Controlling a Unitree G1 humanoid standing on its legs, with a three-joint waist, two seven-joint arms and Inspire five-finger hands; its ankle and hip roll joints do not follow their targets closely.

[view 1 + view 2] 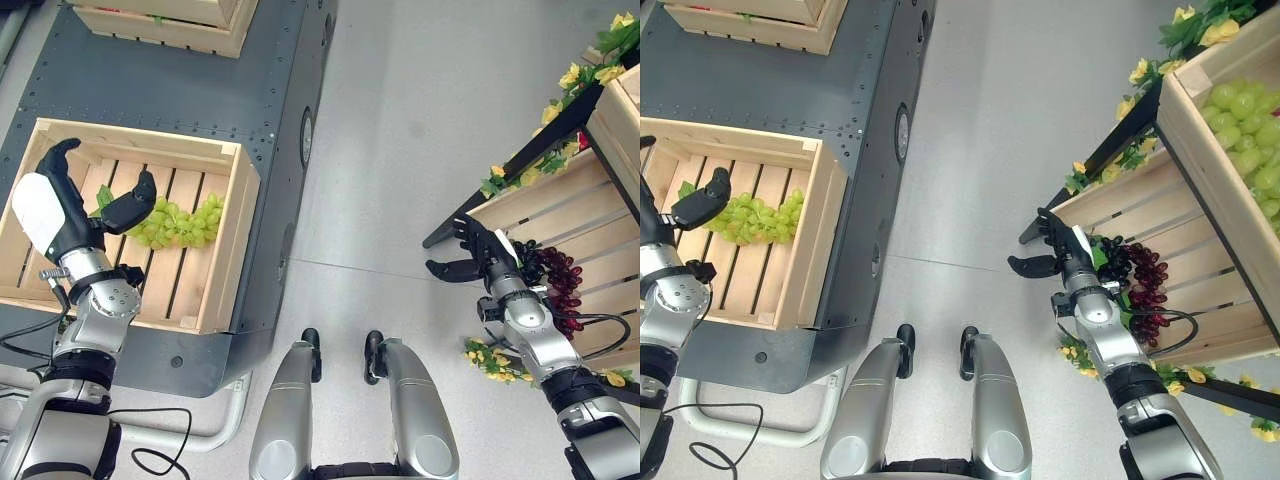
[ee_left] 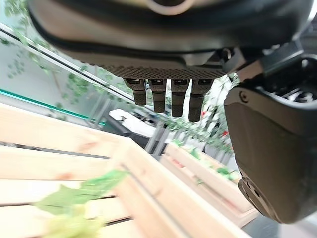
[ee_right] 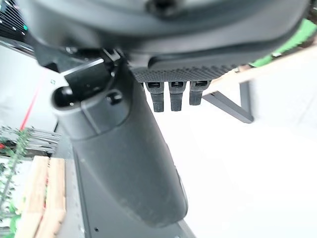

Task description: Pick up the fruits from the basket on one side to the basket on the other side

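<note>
Nearest, the left hand hovers above the near-left part of a slatted wooden crate on a dark grey platform; its fingers are straight and spread, thumb apart, holding nothing. Just right of its thumb a bunch of green grapes lies on the crate floor, long axis across the slats, a green leaf at its left end. The left wrist view adds the crate's far wall and, apparently, foliage past it. On the right, the right hand reaches out over the grey floor beside a tilted wooden crate, fingers extended, empty. A bunch of dark red grapes rests in that crate, long axis running near to far, just behind the wrist. The right eye view shows more green grapes in an upper crate edged with yellow flowers.
</note>
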